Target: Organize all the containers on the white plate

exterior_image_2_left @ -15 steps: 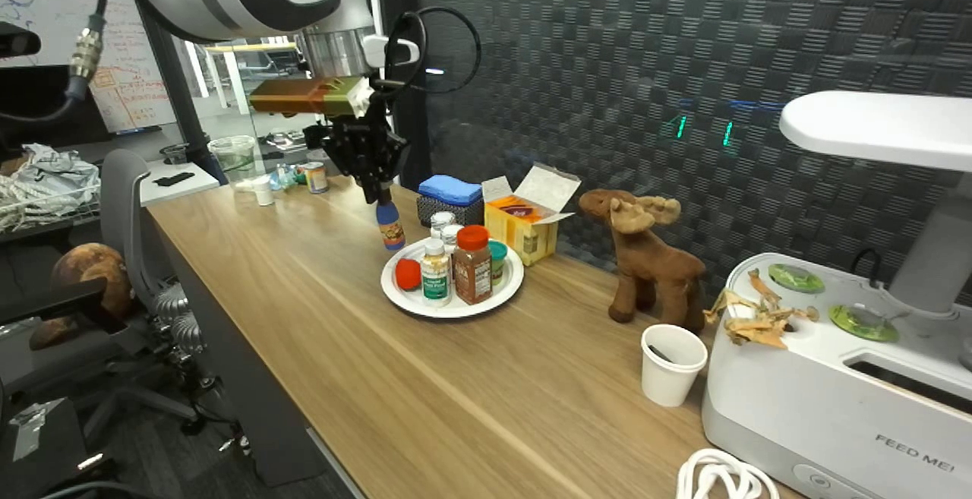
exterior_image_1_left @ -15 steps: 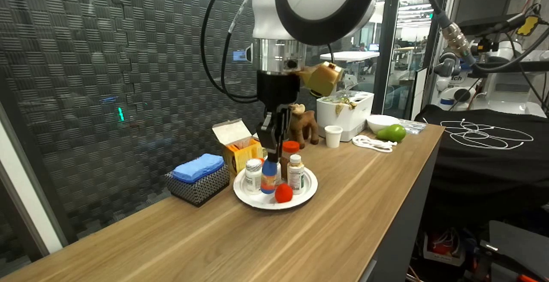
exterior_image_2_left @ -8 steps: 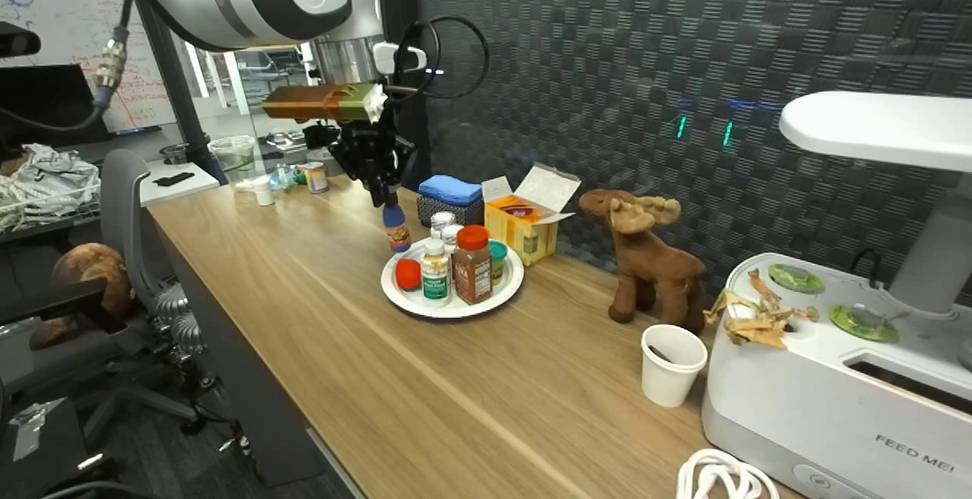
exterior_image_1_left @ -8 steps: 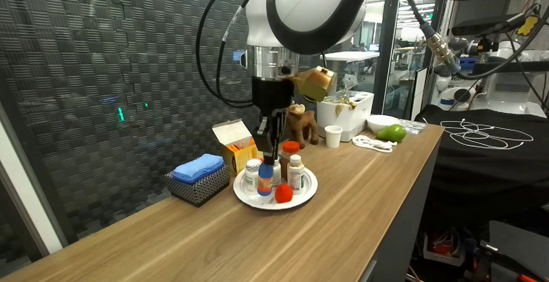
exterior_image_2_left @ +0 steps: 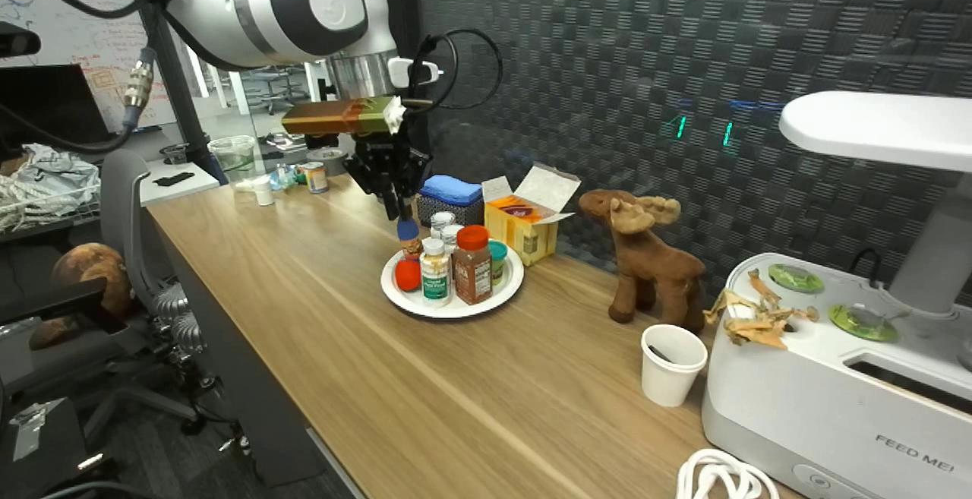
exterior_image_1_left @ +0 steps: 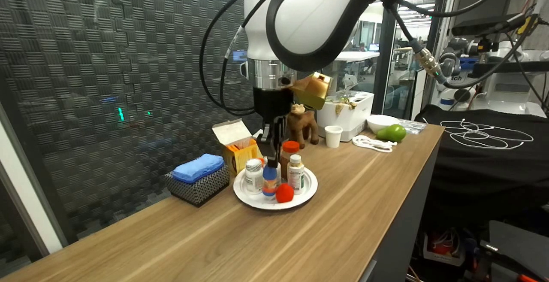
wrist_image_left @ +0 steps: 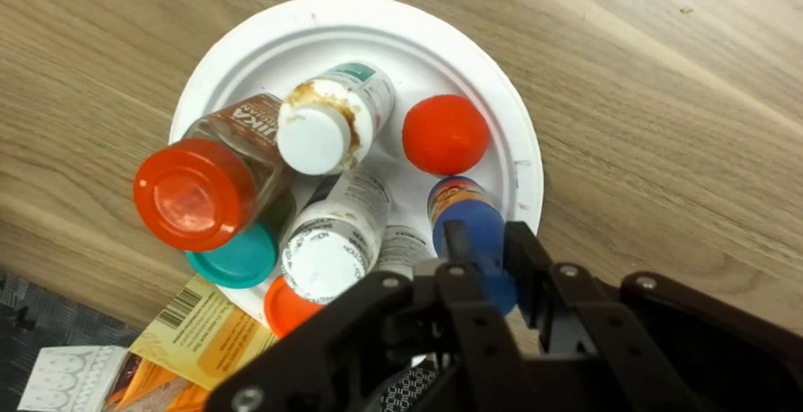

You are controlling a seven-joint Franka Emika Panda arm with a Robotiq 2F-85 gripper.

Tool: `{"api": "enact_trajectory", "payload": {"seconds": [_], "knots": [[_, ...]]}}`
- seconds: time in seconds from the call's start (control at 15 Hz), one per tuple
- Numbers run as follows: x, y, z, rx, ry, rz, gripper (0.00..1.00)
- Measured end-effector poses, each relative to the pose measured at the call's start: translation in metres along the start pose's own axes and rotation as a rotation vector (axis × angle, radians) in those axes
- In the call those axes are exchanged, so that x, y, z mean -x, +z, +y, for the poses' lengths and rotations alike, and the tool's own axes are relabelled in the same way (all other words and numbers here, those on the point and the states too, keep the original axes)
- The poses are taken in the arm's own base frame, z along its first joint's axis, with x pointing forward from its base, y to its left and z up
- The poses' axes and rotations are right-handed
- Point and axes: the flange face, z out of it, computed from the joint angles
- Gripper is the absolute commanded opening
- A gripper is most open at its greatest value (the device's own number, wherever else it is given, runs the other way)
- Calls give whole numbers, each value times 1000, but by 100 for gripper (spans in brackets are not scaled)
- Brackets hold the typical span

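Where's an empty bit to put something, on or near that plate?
There's bare table between the white plate and paper cup. On the plate, a small patch between the round red thing, green-labelled bottle and rim. Crowded: around the red-capped jar and white bottles, and where fingers hold the blue bottle.

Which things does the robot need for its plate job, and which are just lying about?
For the job:
gripper, holding the blue bottle
white plate
red-capped jar
white-capped bottles
teal-lidded tub

Just lying about:
toy moose
yellow box
blue cloth
white cup
white bowl
white cord
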Motion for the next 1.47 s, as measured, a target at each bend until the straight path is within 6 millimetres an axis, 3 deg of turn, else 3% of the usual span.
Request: {"api": "enact_trajectory", "payload": {"seconds": [0.53, 0.6, 0.67, 1.13, 1.47], "knots": [[-2, 11, 8, -13, -20, -10, 12], [-2, 13, 9, -15, -22, -13, 36], [-1, 14, 9, -17, -24, -15, 47], [-2, 15, 11, -21, -24, -16, 97], [-2, 10, 14, -21, -12, -8, 100]]}}
